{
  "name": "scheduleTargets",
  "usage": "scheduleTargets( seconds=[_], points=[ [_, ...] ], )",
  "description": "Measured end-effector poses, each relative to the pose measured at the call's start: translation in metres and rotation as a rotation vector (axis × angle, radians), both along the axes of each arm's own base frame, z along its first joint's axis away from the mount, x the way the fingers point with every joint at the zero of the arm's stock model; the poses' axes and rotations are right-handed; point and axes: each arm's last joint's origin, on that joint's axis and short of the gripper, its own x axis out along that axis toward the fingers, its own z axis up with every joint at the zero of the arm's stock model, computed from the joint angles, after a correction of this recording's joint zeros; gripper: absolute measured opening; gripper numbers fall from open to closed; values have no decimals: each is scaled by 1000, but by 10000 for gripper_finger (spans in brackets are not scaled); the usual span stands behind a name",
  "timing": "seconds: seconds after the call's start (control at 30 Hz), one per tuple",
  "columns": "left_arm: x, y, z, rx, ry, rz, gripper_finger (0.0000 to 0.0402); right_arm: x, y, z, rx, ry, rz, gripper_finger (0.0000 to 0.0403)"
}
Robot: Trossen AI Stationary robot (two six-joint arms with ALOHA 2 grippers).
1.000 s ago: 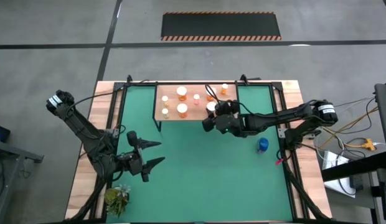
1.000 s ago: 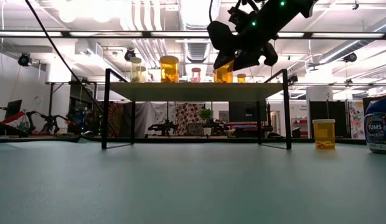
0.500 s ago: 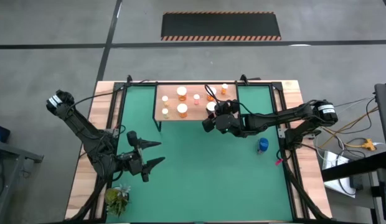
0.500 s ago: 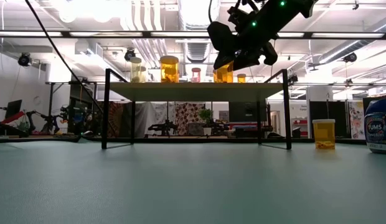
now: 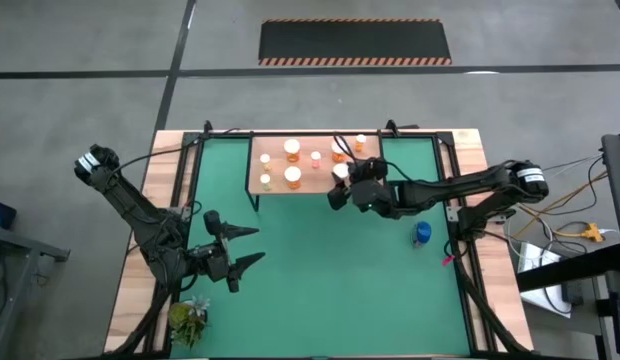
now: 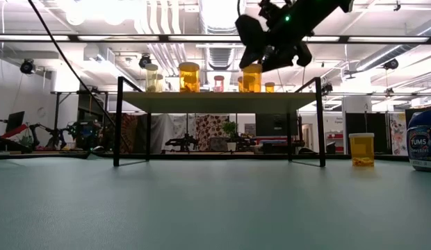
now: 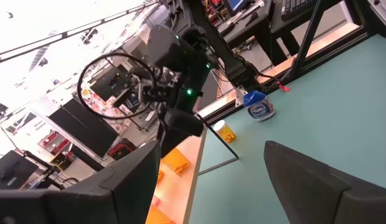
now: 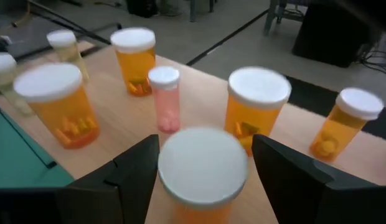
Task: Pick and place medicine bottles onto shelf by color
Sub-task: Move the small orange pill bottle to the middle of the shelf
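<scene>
Right gripper (image 5: 339,186) is over the front right corner of the shelf (image 5: 273,185), jaws apart on either side of a wide orange bottle (image 8: 202,177) with a white cap. In the right wrist view both fingers (image 8: 127,177) flank the cap with a gap on each side; contact with the body below the cap cannot be told. In the low view that bottle (image 6: 252,78) stands upright on the shelf board (image 6: 215,101), the gripper (image 6: 271,50) just above and around its top. Right arm reaches in from the table's right side, stretched nearly level, wrist angled down toward the shelf.

More orange bottles stand upright on the shelf: 2 large ones (image 8: 56,102) (image 8: 134,59), another large one (image 8: 255,102) behind the flanked bottle, 3 smaller ones (image 8: 342,127) and a slim pinkish vial (image 8: 165,99). 1 orange bottle (image 6: 361,148) stands on the green mat (image 5: 320,270) right of the shelf, and the blue Tums bottle (image 5: 422,233) stands further right, near the mat's edge.

Left gripper (image 5: 252,245) hovers over the mat's left front area, jaws wide apart, holding nothing, well away from the shelf. Left arm folded back at the table's left side. A small green plant (image 5: 188,320) sits at the front left corner.
</scene>
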Motion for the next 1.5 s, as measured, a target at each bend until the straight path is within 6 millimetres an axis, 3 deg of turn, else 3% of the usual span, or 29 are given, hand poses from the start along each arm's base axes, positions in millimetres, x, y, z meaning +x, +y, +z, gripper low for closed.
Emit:
scheduleTargets(
  seconds=[0.33,0.53,0.77,1.03,1.2,1.5],
  points=[
    [0,0,0,0,0,0,270,-15,3,29,81,-99,150,236],
    [0,0,0,0,0,-1,270,-23,8,42,113,-131,264,204],
    [0,0,0,0,0,-1,270,-29,22,55,149,-155,423,154],
    [0,0,0,0,0,0,270,-26,49,86,286,-116,653,118],
    [0,0,0,1,1,0,270,-33,61,96,402,66,617,105],
    [0,0,0,-22,-7,0,270,-64,55,96,639,375,287,87]
  ],
)
